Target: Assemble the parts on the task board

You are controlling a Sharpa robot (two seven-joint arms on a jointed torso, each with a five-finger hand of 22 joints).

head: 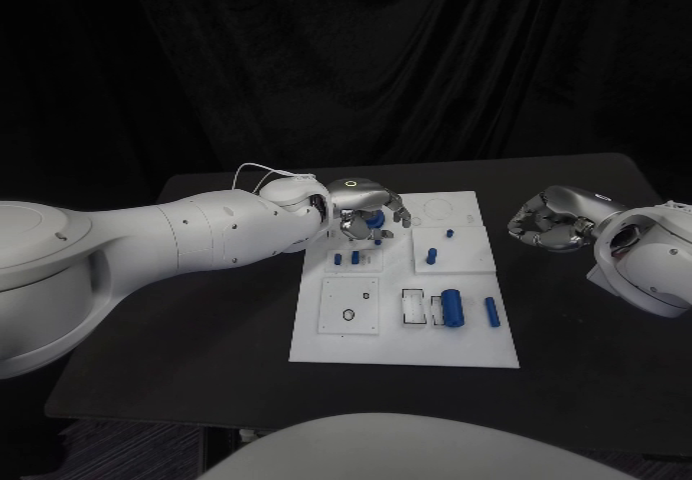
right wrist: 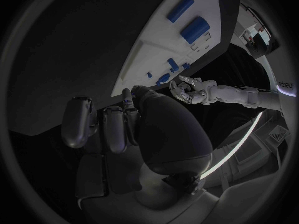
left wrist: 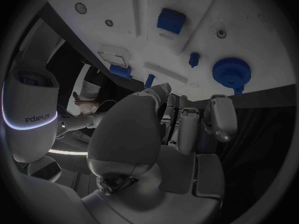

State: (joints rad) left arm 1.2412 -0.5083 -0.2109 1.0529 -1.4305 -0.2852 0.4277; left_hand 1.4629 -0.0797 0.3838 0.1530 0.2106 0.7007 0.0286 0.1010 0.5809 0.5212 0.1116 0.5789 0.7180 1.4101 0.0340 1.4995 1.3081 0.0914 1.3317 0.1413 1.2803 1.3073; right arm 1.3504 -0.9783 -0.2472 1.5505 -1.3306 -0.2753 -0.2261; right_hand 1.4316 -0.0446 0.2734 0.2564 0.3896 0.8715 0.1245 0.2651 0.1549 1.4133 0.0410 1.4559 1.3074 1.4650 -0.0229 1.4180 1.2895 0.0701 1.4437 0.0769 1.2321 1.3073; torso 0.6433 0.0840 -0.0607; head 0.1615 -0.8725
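The white task board (head: 469,345) lies in the middle of the black table. My left hand (head: 368,212) hovers over its far left corner with fingers spread, just above a blue gear (left wrist: 231,70) that sits on the board beneath the hand (left wrist: 221,115); the hand holds nothing. Small blue pegs (head: 346,258) stand near it. A blue cylinder (head: 451,307) and a blue bar (head: 492,311) lie at the near right. My right hand (head: 551,220) hangs over the bare table right of the board, fingers curled in on nothing.
A black ring (head: 348,316) lies on the board's near left square, with two small frames (head: 414,306) beside the cylinder. Two more blue pegs (head: 438,246) stand on the middle right square. Black table (head: 216,340) surrounds the board.
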